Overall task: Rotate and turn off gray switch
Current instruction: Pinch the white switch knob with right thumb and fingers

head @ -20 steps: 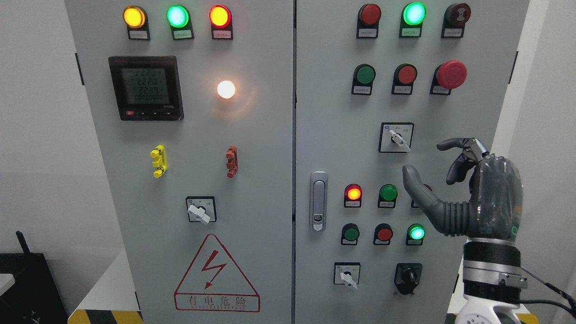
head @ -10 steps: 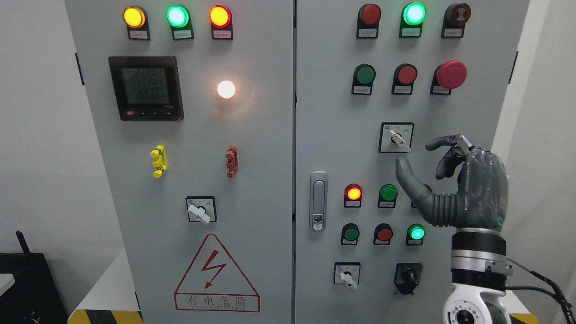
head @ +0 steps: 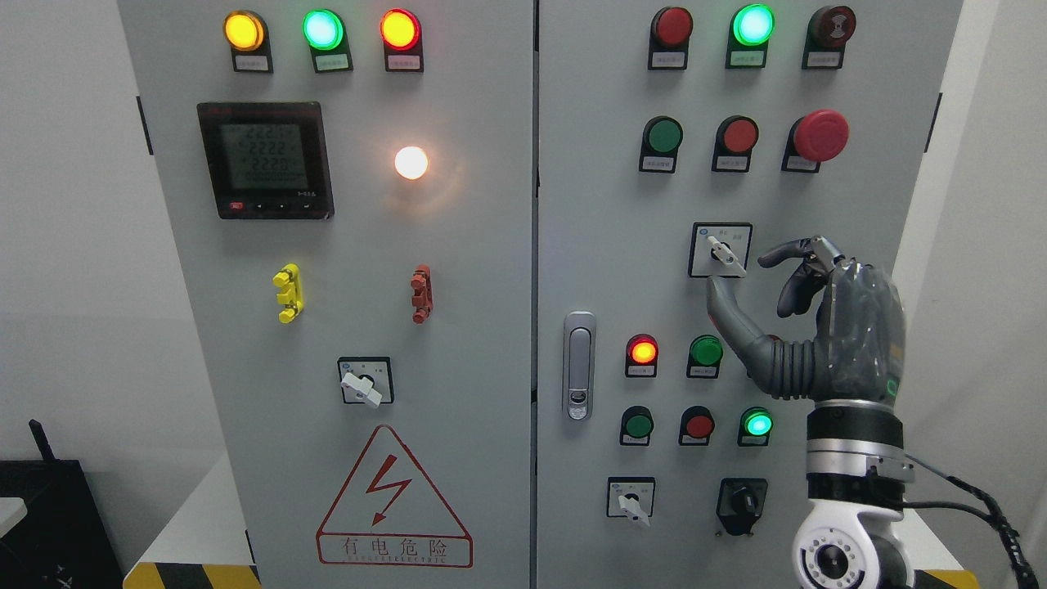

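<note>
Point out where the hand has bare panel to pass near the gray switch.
Bare gray panel lies left of the gray rotary switch, toward the metal door latch, and between it and the red mushroom button. Below is crowded: the right hand, open, overlaps the round indicator lamps.

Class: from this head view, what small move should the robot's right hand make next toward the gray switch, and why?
Probably ease the right hand a little further left and toward the panel, because its open thumb and fingers flank the gray switch from the lower right without yet gripping the handle.
</note>
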Action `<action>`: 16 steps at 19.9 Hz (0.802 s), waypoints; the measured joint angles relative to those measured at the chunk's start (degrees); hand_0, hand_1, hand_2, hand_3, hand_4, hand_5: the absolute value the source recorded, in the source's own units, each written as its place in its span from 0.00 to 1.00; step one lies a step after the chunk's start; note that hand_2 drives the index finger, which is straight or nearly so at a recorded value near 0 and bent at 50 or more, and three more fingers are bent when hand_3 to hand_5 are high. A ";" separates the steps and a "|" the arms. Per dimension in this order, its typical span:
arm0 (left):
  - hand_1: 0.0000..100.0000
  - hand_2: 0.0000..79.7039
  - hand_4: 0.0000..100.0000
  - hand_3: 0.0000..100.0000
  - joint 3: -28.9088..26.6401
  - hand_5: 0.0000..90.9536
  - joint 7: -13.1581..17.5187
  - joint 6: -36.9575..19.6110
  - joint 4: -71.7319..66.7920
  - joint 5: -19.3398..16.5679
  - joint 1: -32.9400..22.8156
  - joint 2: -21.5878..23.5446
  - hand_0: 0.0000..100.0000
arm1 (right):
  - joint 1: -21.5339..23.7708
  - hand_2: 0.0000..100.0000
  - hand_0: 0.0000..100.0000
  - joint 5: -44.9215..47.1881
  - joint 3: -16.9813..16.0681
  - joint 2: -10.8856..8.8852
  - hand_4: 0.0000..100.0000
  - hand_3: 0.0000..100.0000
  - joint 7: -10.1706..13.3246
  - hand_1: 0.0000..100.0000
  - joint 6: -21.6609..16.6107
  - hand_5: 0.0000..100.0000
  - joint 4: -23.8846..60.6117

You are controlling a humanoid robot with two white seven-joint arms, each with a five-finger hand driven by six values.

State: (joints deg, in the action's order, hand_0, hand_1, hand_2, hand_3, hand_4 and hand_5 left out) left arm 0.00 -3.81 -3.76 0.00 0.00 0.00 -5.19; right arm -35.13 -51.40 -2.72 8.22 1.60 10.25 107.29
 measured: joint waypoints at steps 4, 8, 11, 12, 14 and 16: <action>0.39 0.00 0.00 0.00 0.00 0.00 0.00 0.00 0.00 0.00 0.00 0.00 0.12 | -0.16 0.52 0.09 -0.01 0.16 -0.06 0.92 0.92 -0.02 0.49 0.12 1.00 -0.49; 0.39 0.00 0.00 0.00 0.00 0.00 0.00 0.00 0.00 0.00 0.00 0.00 0.12 | -0.27 0.53 0.08 -0.01 0.27 -0.11 0.92 0.92 -0.07 0.50 0.61 1.00 -0.84; 0.39 0.00 0.00 0.00 0.00 0.00 0.00 0.00 0.00 0.00 0.00 0.00 0.12 | -0.72 0.53 0.10 -0.01 0.32 -0.16 0.92 0.92 -0.07 0.49 0.83 1.00 -1.10; 0.39 0.00 0.00 0.00 0.00 0.00 0.00 0.00 0.00 0.00 0.00 0.00 0.12 | -0.93 0.53 0.11 -0.01 0.35 -0.17 0.92 0.92 -0.08 0.49 0.86 1.00 -1.20; 0.39 0.00 0.00 0.00 0.00 0.00 0.00 0.00 0.00 0.00 0.00 0.00 0.12 | -1.31 0.53 0.12 -0.01 0.39 -0.18 0.92 0.92 -0.08 0.49 1.28 1.00 -1.36; 0.39 0.00 0.00 0.00 0.00 0.00 0.00 0.00 0.00 0.00 0.00 0.00 0.12 | -1.56 0.53 0.12 -0.01 0.42 -0.19 0.92 0.92 -0.08 0.49 1.81 1.00 -1.51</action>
State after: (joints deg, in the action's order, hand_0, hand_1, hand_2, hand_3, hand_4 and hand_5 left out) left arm 0.00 -3.81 -3.76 0.00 0.00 0.00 -5.19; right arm -36.69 -51.42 -2.30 8.03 1.52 12.06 105.78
